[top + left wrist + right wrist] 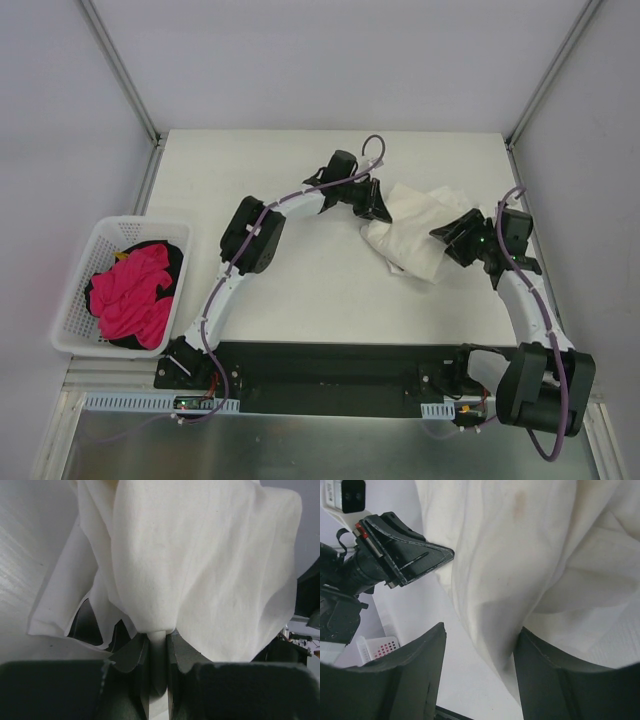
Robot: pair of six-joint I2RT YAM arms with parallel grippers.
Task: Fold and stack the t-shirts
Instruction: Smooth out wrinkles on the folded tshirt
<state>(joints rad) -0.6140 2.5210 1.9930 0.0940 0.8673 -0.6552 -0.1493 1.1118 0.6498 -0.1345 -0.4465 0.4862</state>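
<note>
My left arm stretches toward two o'clock, left gripper pinched tight; right arm leans eleven o'clock, right gripper parted.

A cream-white t-shirt sits bunched on the table, right of centre and between the two arms. The left gripper meets its left edge, the right gripper its right side. Beside the table's left edge stands a white basket — a pink cloth lies in it over a dark cloth.

Matt cloth t-shirt, plastic basket
</note>
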